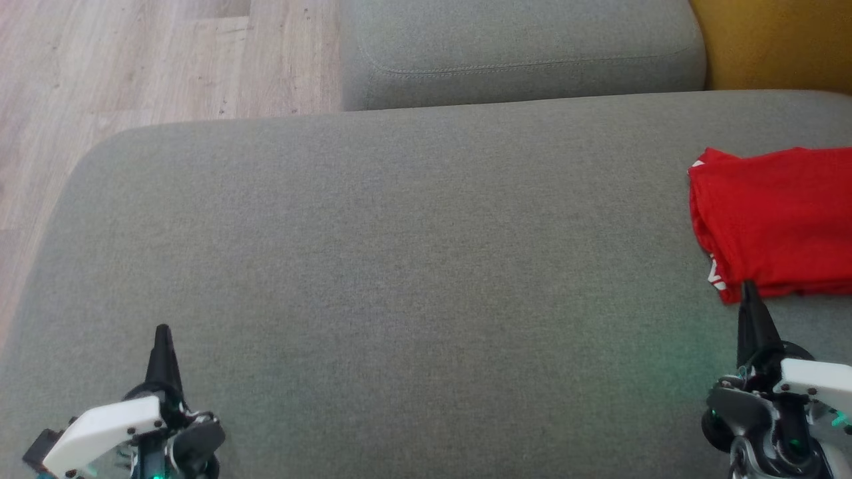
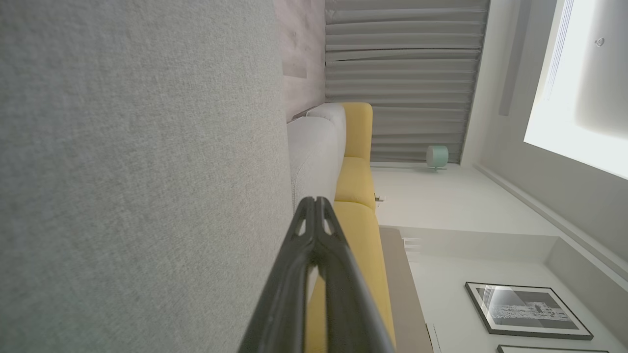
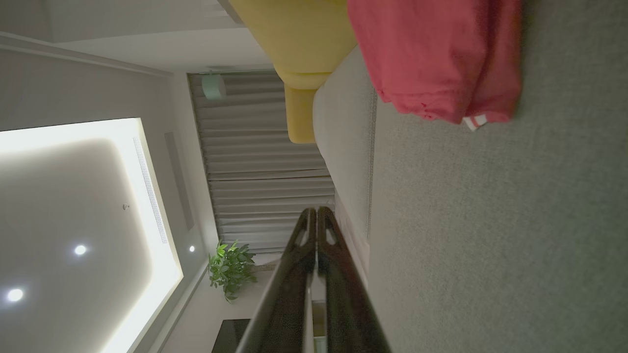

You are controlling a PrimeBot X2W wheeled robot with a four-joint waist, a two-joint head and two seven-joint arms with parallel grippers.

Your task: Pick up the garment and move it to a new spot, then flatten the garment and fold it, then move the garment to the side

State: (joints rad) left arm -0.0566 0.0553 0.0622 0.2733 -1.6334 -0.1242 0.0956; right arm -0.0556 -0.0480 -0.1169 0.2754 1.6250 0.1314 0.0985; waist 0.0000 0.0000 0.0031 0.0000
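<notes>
Step in hand: the last one, garment set aside; it looks finished.
Left tool (image 1: 162, 330) and right tool (image 1: 749, 287) are pinched fully closed, holding nothing, low over the grey sofa seat (image 1: 399, 266). The folded red garment (image 1: 779, 213) lies at the seat's right side, ahead of the right tool. Next, probably: pull the arms back, no regrasp.

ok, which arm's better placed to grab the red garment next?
Right, probably. The right gripper, shut, has its tip at the near edge of the folded red garment; the left gripper, also shut, sits far across the grey sofa cushion.
</notes>
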